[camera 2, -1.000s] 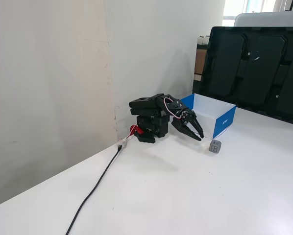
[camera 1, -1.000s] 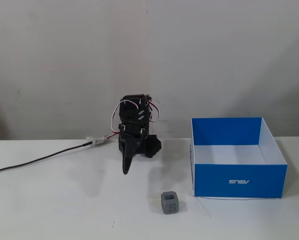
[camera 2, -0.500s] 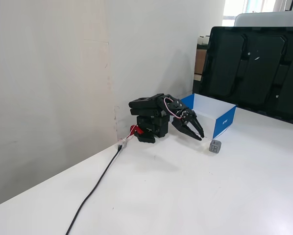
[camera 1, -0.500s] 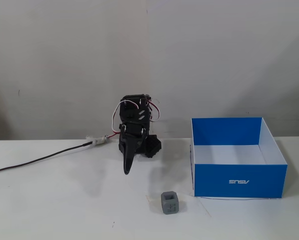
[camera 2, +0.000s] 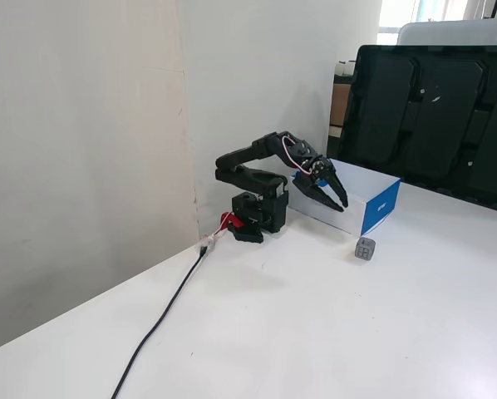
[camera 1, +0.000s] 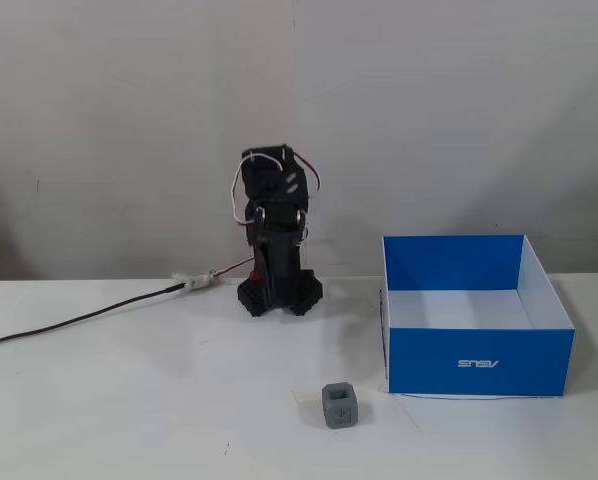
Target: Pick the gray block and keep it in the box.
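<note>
Fixed view: block [camera 2: 365,248] on surface [camera 2: 332,332], apart from claw [camera 2: 340,203], lower right.
Claw: raised, slightly parted, empty.

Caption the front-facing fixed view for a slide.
Folded black robot arm behind a small matte gray cube resting on the white table, beside an empty blue-walled cardboard box.

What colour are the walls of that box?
Bright blue, with a white floor inside; the box shows best in a fixed view.
</note>
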### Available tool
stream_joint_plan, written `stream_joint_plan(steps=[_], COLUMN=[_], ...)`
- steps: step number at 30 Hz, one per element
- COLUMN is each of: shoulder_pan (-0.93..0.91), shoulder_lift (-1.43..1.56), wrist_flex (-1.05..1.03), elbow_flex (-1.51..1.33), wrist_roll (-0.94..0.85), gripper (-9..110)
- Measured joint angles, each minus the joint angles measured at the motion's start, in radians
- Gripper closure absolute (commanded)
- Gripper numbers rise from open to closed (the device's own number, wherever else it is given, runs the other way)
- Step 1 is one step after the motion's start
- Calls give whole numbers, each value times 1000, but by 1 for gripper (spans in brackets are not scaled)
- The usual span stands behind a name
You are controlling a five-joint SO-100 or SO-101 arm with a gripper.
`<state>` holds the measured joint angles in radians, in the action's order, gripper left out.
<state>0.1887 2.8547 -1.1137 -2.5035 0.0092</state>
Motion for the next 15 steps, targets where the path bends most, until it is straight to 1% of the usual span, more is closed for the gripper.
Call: stream_joint_plan(steps=[5,7,10,13,15], shoulder_pan=[78,127,190,221,230], shoulder_lift=[-313,-396,-537,-703,-787], wrist_flex=[-110,-144,-204,-272,-273], elbow_flex=[314,387,485,583,609], wrist_roll=[58,84,130,178,196], gripper=[96,89,85,83,82])
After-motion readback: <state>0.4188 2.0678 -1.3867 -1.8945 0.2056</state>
